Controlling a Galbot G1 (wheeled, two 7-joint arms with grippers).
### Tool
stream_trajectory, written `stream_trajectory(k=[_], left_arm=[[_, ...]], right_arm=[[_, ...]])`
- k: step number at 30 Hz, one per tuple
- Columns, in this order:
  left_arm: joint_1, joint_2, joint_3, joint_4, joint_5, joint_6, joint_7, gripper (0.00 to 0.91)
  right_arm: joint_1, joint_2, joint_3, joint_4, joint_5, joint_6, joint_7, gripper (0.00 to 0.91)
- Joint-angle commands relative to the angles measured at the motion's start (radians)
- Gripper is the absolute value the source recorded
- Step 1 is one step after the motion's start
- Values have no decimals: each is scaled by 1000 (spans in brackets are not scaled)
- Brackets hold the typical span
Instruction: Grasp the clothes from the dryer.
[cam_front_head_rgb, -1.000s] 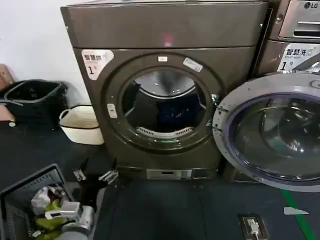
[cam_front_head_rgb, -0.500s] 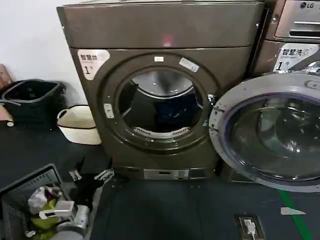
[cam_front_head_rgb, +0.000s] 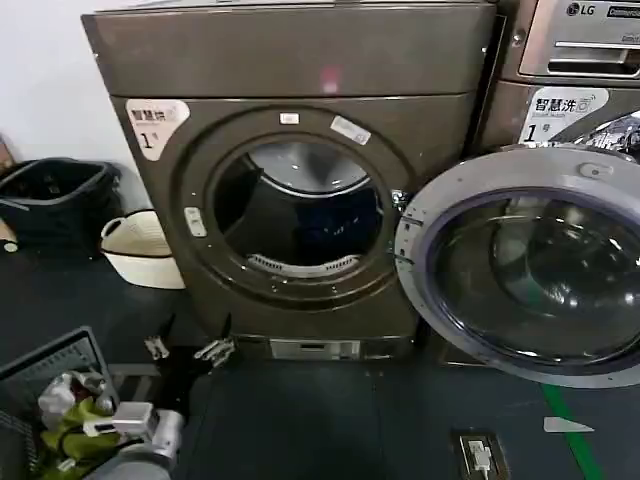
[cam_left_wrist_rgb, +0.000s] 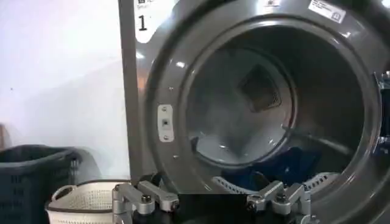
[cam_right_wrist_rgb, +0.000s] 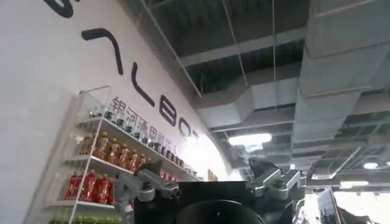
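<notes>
Dryer (cam_front_head_rgb: 300, 190) mouth slid leftward in head view. My left pincer (cam_front_head_rgb: 187, 350) spread wide, nearer; clothes (cam_left_wrist_rgb: 286, 167) ungrasped. Right pincer (cam_right_wrist_rgb: 210, 189) wide, aimed ceilingward.

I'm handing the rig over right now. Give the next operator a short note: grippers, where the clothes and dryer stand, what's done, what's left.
Left gripper: open, empty, low in front of the dryer, below its porthole's left side.
Right gripper: open, empty, raised and pointing toward the ceiling, away from the work.
Clothes: dark blue bundle at the bottom of the drum, right of centre.
Door: swung open to the right.
Done: door open, left arm lined up.
Left: reach in, grasp the clothes, pull them out.
</notes>
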Motion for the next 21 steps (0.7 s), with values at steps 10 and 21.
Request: stream_trajectory(k=[10,21], left_arm=[[2,-9,20,1,29,-47,25,907],[-5,-5,23,1,26,-81,51,907]], right_arm=[[5,3,-3,-2,18,34,-6,907],[15,16,-15,16,66,48,-18,907]])
